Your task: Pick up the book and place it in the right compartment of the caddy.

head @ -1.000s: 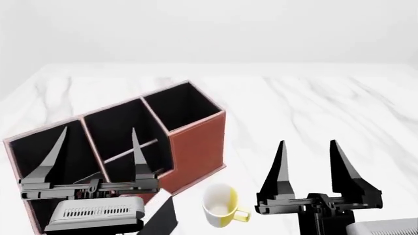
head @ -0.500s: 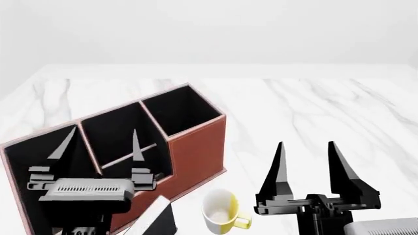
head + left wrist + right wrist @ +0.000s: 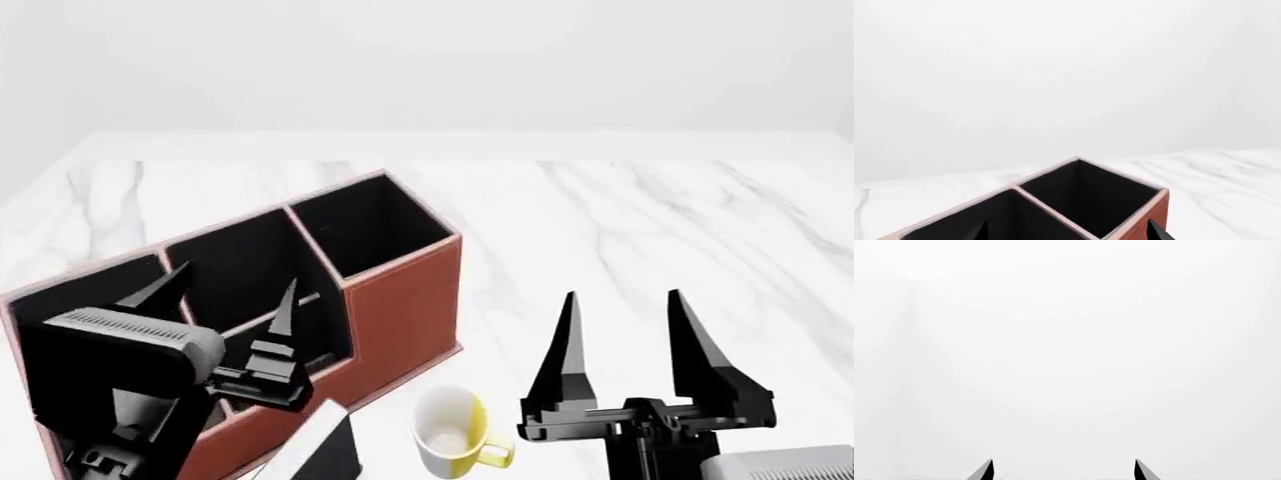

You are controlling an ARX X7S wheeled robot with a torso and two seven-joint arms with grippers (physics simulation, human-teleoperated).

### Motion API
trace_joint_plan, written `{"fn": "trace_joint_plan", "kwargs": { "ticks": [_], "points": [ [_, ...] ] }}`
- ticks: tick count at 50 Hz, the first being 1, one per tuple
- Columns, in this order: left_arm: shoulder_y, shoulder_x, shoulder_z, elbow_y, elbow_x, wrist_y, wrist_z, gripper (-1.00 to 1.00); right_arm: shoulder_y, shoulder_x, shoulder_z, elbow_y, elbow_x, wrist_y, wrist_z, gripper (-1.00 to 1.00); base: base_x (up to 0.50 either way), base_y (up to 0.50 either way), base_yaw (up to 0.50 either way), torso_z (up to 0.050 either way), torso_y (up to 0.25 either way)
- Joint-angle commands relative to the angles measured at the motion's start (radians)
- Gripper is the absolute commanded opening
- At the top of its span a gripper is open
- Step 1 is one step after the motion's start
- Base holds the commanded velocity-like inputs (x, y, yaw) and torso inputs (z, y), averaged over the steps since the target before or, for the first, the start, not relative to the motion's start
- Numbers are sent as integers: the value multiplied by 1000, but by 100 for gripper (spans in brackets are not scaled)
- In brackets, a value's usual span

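Observation:
The red-brown caddy stands on the white marble table at the left. Its narrow right compartment is black inside and holds nothing I can see. The dark book, with white page edges, is in front of the caddy at the bottom edge, partly cut off. My left gripper is open and empty, tilted over the caddy's middle section. In the left wrist view the gripper shows only its tips, above the caddy and the right compartment. My right gripper is open and empty, right of the mug. The right wrist view shows only its tips.
A white mug with a yellow handle stands just right of the book, between the caddy's front corner and my right gripper. The marble table stretches far and right behind the caddy.
My left arm has swung its wrist body left and up, and the gripper now tilts to the right over the caddy. The right arm, book and mug have barely moved.

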Motion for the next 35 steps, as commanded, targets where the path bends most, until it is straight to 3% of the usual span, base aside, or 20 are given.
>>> {"fn": "trace_joint_plan", "kwargs": {
  "ticks": [1,7,8,20,35],
  "points": [
    [-202,-65,-180,14,-599,-287,-250,100,-1,-5,9,-5,-10,4,-15,100,0,0,0,0,0],
    [-271,-90,-152,-12,-755,-309,-375,100,2,-3,6,1,-8,3,-13,100,0,0,0,0,0],
    [-288,-97,-126,-36,-823,-313,-440,100,2,-2,5,0,-6,4,-12,100,0,0,0,0,0],
    [-405,-118,18,-123,-1148,-205,-727,100,-2,5,-6,6,-10,1,-7,100,0,0,0,0,0],
    [-430,-108,107,-205,-1207,-170,-791,100,-1,10,-17,18,-8,5,1,100,0,0,0,0,0]
  ]
}}
